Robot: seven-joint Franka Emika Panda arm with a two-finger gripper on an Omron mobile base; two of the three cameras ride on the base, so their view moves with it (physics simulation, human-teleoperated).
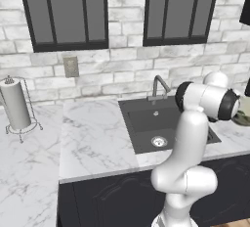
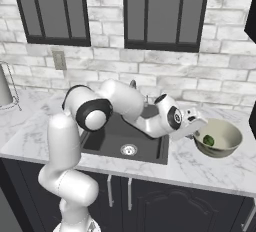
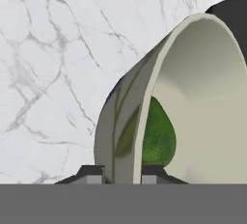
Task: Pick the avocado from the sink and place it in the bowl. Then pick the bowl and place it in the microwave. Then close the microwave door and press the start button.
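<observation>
**Hand on the bowl's rim, avocado inside**

One avocado (image 2: 209, 140), one bowl (image 2: 223, 148), one sink (image 1: 146, 119), one arm. The avocado is small, dark green and rounded, with a finely speckled skin in the hand view; it lies on the floor of the bowl, against the wall nearest the hand. The bowl is wide and round, pale cream-green, with a smooth rim, and stands upright on the marble tabletop (image 1: 93, 138) just to the right of the sink.

The hand (image 3: 122, 174) sits at the bowl's near rim with one finger (image 3: 91, 172) outside the wall and the other inside, so the wall runs between them; the fingers are drawn in close about it, though whether they press on it cannot be told.

The sink is a dark grey basin with one round steel drain (image 1: 158, 141) and one curved faucet (image 1: 158, 87) behind it. Also on the tabletop: one paper-towel roll (image 1: 15, 105) in a wire holder, far left. One wall outlet (image 1: 71, 66) sits on the brick wall, beneath two dark windows (image 1: 66, 11).

No writing or labels can be read.
</observation>
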